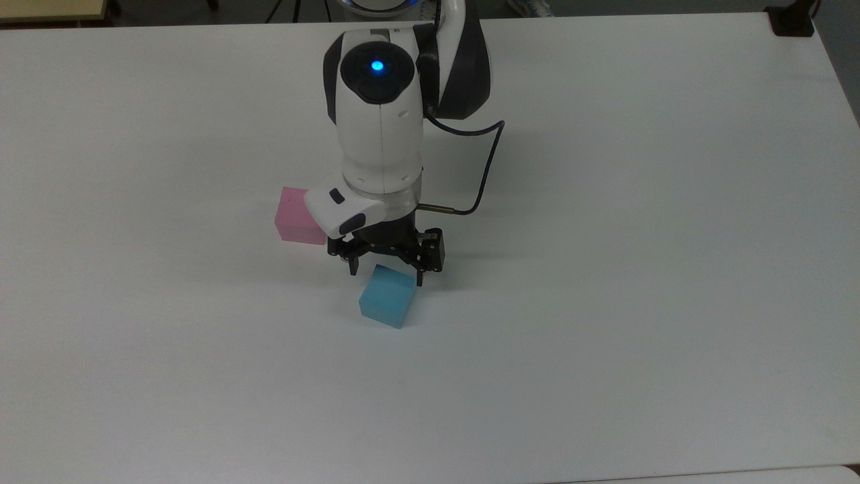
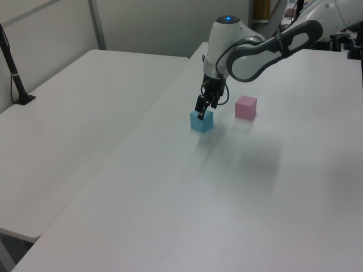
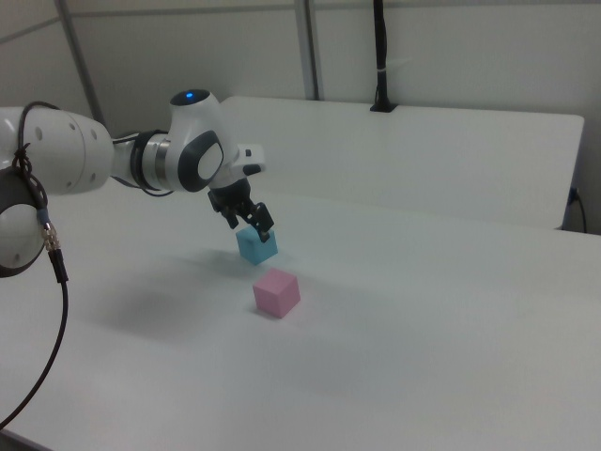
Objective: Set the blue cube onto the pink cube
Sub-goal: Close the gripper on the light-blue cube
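Blue cube [image 1: 388, 296] beneath spread pincer [image 1: 385, 271], beside pink cube [image 1: 297, 216].

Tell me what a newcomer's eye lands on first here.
First the white robot arm with its blue light, bent low over the white table. Its gripper hangs open at the blue cube; the pink cube sits apart, toward the top view's left.

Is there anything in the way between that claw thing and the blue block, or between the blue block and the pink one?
Nothing visible. The tool hangs directly over the blue cube, and only bare white table lies between it and the pink cube.
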